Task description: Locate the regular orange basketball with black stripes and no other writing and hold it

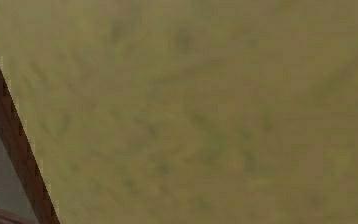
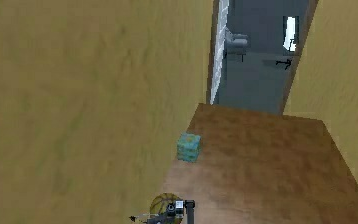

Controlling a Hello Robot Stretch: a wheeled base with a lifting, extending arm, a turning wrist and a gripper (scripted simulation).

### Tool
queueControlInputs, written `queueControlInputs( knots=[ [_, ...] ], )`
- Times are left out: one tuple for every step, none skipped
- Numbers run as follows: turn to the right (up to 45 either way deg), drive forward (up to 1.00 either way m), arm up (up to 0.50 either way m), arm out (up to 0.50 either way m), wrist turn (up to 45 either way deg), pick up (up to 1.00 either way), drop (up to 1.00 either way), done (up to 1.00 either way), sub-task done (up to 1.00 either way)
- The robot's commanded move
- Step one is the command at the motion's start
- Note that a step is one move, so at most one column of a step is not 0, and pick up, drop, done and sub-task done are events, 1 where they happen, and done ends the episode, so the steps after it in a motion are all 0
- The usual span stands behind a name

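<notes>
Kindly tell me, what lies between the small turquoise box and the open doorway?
Arm side view: only bare brown wooden floor separates the small turquoise box from the open doorway.

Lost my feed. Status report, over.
Claw low by wall, load unclear. Round olive shape at it, not confirmed basketball. Teal box on floor, wall dead ahead.

Round tan blob (image 2: 163,203) at arm side view's bottom edge

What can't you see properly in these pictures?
Arm side view: the hand is cut by the bottom edge; whether it holds anything cannot be told.
Arm side view: things in the grey room are too small to name.
Forward view: the brown frame is cut by the left edge.
</notes>
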Motion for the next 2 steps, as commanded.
queueControlInputs(
  knots=[
    [0.0, 0.0, 0.0, 0.0, 45.0, 0.0, 0.0, 0.0, 0.0],
    [0.0, 0.0, 0.0, 0.0, 24.0, 0.0, 0.0, 0.0, 0.0]
  ],
)
